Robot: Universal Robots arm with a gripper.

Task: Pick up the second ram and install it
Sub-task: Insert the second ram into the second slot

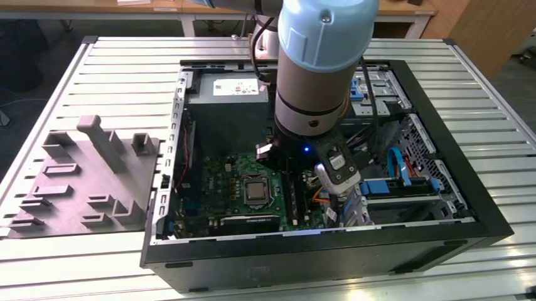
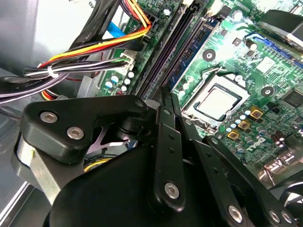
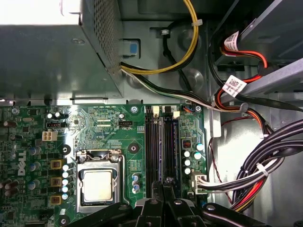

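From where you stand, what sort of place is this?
Probably a robotics lab or workshop: a robot arm reaches into an open computer case on a slatted metal table, with wooden workbenches behind.

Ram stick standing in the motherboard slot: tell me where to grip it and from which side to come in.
Pinch the ram stick across its two flat faces at the middle of its top edge, coming straight down into the open case. It looks seated on edge among the black slots, so probably just that thin upper edge is free.
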